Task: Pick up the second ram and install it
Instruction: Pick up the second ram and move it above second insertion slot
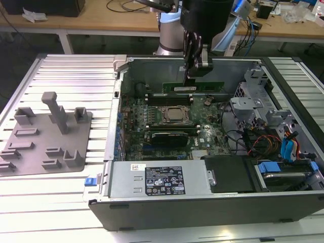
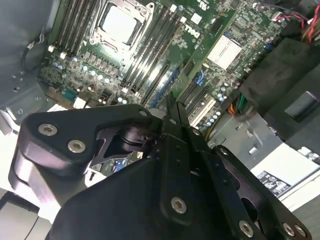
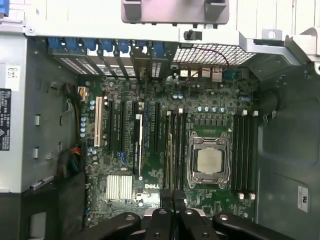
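A ribbed metal bench (image 1: pixel 66 76) carries a large open computer case (image 1: pixel 202 210), lying on its side with its insides facing up. A green motherboard (image 1: pixel 152 109) covers most of the case floor. On the exterior view's left, apart from the case, a grey plastic holder tray (image 1: pixel 30 152) with upright posts rests on the bench. A dark robot arm (image 1: pixel 207 15) reaches down into the case from the far side. Near the middle of the motherboard sits a square silver processor socket (image 1: pixel 174 115), with rows of long black memory slots (image 3: pixel 245 150) on either side of it. The second ram (image 1: pixel 202 87), a long, thin green stick with a pale label, hangs level and on edge over the far part of the motherboard, just beyond the processor socket and just above the black slots there. Whether its lower edge touches a slot cannot be told. The pincer (image 1: pixel 194 77) is closed on the stick's upper edge near its middle. In both wrist views the two black fingers (image 2: pixel 176 122) stand pressed close together, pointing down at the motherboard beside the socket.
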Available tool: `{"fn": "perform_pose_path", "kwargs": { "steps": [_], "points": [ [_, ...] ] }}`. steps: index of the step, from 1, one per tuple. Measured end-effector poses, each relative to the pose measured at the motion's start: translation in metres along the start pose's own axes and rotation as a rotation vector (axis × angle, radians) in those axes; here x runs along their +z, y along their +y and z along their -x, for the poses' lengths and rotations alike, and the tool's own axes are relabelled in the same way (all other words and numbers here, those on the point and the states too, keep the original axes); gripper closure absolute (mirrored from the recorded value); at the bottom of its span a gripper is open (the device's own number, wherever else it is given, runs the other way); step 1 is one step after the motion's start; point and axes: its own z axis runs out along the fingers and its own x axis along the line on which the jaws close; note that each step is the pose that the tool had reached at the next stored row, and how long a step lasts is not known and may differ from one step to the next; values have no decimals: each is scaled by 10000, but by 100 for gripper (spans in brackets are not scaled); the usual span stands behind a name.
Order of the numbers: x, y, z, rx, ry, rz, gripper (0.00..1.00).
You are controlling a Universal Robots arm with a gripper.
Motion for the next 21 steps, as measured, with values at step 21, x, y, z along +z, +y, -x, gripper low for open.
{"fn": "perform_pose_path", "kwargs": {
  "steps": [21],
  "points": [
    [438,171,226,117,1,-3,91]
  ]
}}
